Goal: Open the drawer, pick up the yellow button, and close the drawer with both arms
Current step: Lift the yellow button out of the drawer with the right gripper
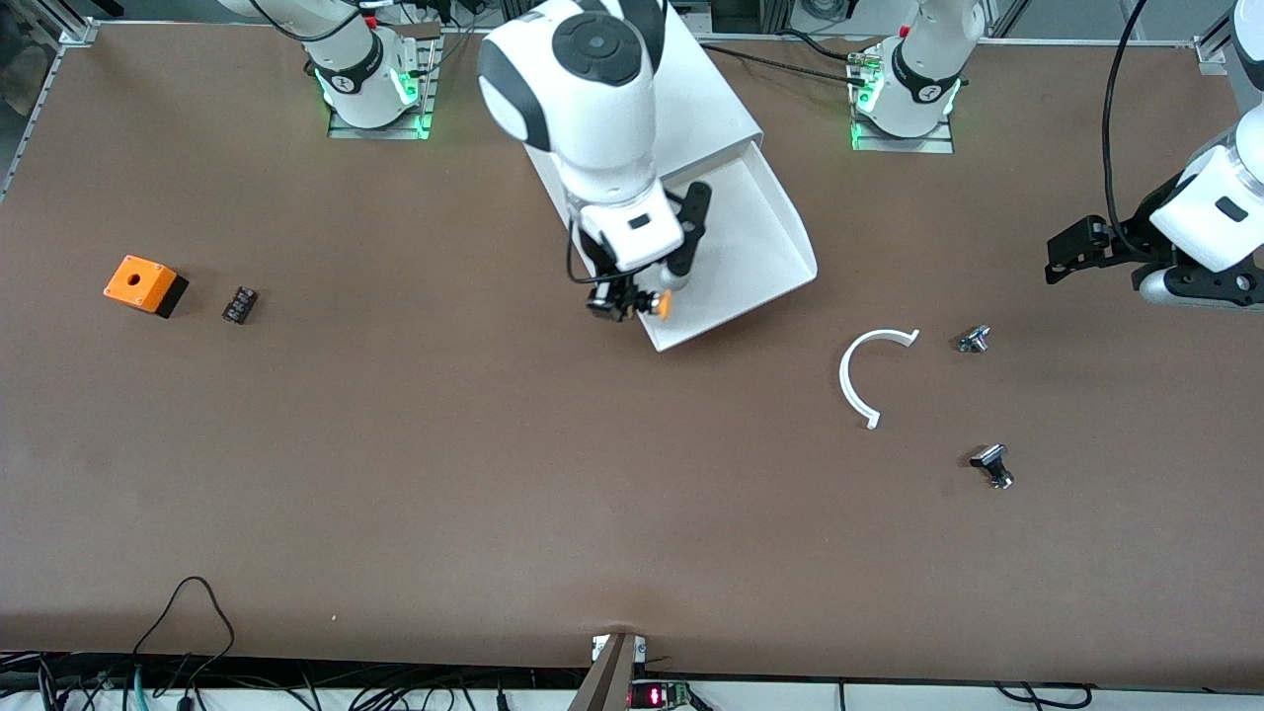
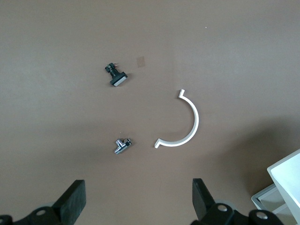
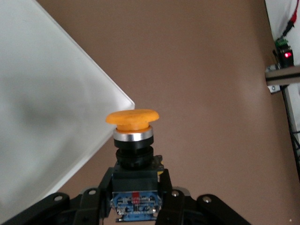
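Now, right gripper (image 1: 626, 302): jaws clamped on the button (image 1: 654, 303), up over the near corner of the drawer (image 1: 760, 247).
Drawer: pulled out of the white cabinet (image 1: 706, 109).
Left gripper (image 1: 1071, 252): jaws apart, empty, waiting over the table (image 1: 494, 474) at the left arm's end, near the white curved piece (image 1: 864, 370).

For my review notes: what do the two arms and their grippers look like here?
Both arms are white, rounded and jointed, with black bands at the joints. The right arm has a black round cap on its big joint and a thin black cable looping near its black two-finger right gripper. The left arm trails a black cable and ends in the black left gripper. Green lights glow at both bases.
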{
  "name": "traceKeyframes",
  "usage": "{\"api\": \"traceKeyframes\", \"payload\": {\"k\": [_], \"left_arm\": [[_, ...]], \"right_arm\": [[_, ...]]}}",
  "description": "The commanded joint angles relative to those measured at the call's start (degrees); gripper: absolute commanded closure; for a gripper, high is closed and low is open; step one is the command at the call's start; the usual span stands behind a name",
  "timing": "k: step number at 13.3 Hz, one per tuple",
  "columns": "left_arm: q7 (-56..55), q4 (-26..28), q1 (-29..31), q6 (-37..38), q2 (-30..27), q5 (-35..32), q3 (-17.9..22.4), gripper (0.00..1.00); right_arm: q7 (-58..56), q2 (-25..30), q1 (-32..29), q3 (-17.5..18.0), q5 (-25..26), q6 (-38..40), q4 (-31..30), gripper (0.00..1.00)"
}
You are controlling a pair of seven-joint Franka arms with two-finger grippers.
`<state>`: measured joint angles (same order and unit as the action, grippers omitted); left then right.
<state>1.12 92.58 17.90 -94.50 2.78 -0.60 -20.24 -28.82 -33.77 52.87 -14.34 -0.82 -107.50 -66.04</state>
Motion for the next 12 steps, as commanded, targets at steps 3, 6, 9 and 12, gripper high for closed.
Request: {"api": "traceKeyframes", "payload": {"k": [3,6,9,12], "left_arm": [[-0.68,-1.97,-0.15,1.43,0.91,-0.8,-0.24,0.0],[-0.6,-1.97,-0.06,1.43,1.0,-0.72,-0.15,0.0],[-0.07,-2.23,0.12,1.34,1.78,-1.24,0.02,0.0],[-0.16,-5.66,-0.06,1.43,3.89,-0.98,-0.15,0.0]], "right_arm": [[12.55,5.02,-3.9,-0.6,1.86,-4.12,-11.28,0.72],[18.17,6.43,-9.17,-0.69,2.23,-8.24,-17.97,0.72],[24.14,6.52,-13.92,-0.69,2.31,-8.34,-21.57,0.73],[31.7,6.35,-19.37,-0.43,1.71,-9.56,-27.46,0.73]]}}
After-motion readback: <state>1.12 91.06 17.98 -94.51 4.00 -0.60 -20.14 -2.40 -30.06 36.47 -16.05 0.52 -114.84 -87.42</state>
